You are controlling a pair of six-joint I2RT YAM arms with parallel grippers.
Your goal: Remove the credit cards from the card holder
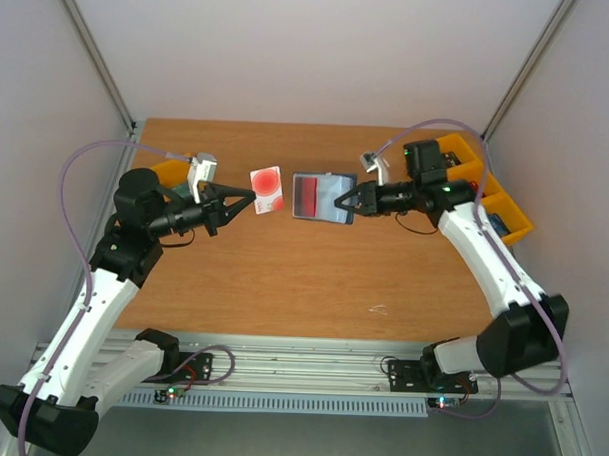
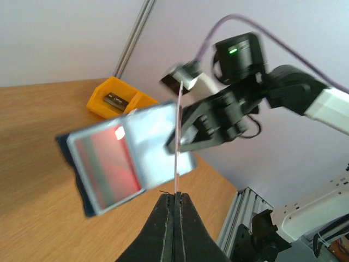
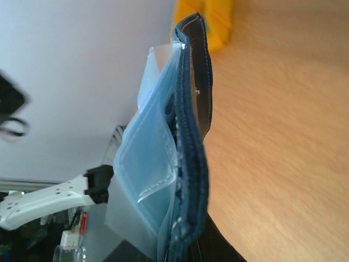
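While the left gripper [image 1: 243, 199] is clamped shut on one edge of a credit card [image 1: 267, 191] (whitish, with a round red patch), it holds that card in the air above the table [image 1: 282, 287], clear of the wood and just to the left of the card holder [image 1: 330, 207]. From the left wrist view the card appears edge-on, a thin line rising from between the two closed black fingers. Opposite it, the right gripper [image 1: 347, 201] is closed tight on the right side of the card holder. It holds the holder spread open and lifted off the table, the pale blue sleeves facing the left arm and the navy cover behind them. A second card [image 1: 308, 195], reddish, sits inside one translucent sleeve. The two grippers are near each other but apart, and the held card does not touch the holder. Yellow bins [image 1: 501, 200] stand at the table's back right.
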